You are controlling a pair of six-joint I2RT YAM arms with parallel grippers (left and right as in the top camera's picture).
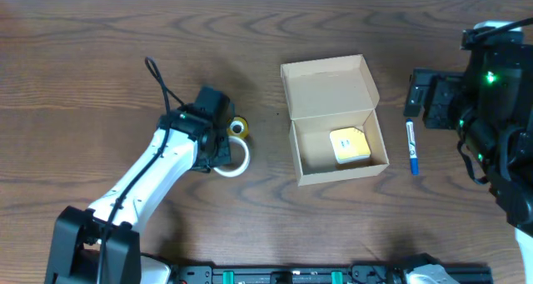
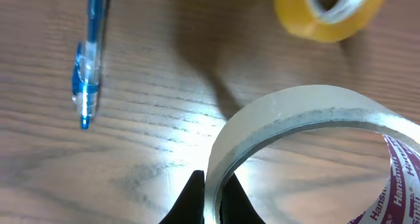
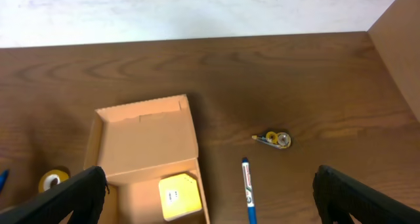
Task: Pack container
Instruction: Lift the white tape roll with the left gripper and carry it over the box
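The left gripper is pinched tight on the wall of the white tape roll, one finger outside the ring and one inside it, low at the near rim. The roll is held above the table, to the left of the container and apart from it. The left arm reaches up from the near-left corner, slanting toward the container, its wrist bent down over the roll.

Just beyond the held roll, on the same side of the container, sits a yellow tape roll. The left wrist view also shows a blue pen lying on the wood beside the two rolls.

The container stands at mid-table, its flap lid folded back away from the arms' base. A yellow pad lies inside, against its right wall.

The right gripper is spread wide and holds nothing; it hangs to the right of the container, above the table. A blue marker lies just off the container's right wall. Farther beyond the marker lies a small yellow object.
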